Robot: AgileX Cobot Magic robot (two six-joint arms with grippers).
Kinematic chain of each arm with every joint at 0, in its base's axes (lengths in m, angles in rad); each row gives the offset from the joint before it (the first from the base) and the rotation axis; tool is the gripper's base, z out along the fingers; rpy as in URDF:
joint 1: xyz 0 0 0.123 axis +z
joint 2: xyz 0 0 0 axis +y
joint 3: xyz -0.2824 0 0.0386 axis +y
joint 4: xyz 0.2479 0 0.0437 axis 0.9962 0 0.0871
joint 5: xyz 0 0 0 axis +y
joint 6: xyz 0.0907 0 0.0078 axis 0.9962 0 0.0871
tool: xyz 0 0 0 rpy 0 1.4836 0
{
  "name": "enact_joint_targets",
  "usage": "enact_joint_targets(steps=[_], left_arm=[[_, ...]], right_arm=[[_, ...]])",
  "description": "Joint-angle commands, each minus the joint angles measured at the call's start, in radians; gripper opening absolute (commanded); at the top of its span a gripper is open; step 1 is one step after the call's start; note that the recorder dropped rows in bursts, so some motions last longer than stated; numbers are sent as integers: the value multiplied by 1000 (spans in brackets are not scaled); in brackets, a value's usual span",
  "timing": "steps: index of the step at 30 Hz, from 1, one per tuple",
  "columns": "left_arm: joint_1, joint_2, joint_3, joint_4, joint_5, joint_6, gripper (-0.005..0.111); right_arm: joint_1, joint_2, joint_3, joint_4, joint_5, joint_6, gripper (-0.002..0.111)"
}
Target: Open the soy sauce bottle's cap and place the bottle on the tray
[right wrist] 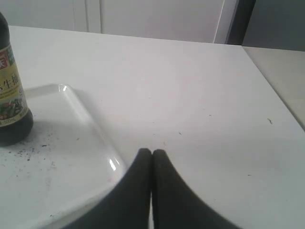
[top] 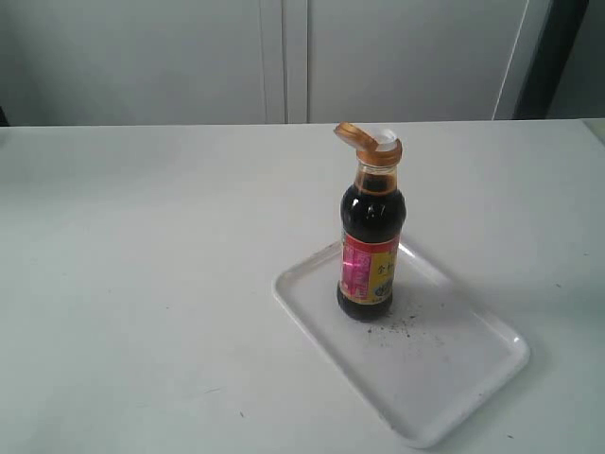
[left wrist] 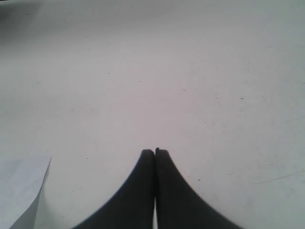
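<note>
Tabletop [top: 142, 284], white and wide, carries everything we see. On it lies the white tray [top: 454, 378], with dark specks at its middle. We find the soy sauce bottle [top: 371, 241] standing upright on the tray, at the edge of those specks. Our right claw [right wrist: 151, 152] is clenched and empty, just beside the tray's rim. Our left claw [left wrist: 155, 151], also clenched and empty, hangs over bare surface. The orange cap [top: 364, 139] is flipped open, baring the white spout.

A white table [top: 142, 284] carries a white rectangular tray [top: 463, 364], lying flat and skewed right of centre in the exterior view, its low rim and rounded corners showing; faint dark flecks dot the tabletop.
</note>
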Motion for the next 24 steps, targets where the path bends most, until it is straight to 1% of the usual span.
enact_joint_targets(steps=[1,24], left_arm=[[4,-4,4,-11,-1,-5,0],[4,-4,4,-11,-1,-5,0]], right_arm=[[4,-6,5,-4,-8,5,0],[4,-6,5,-4,-5,-5,0]])
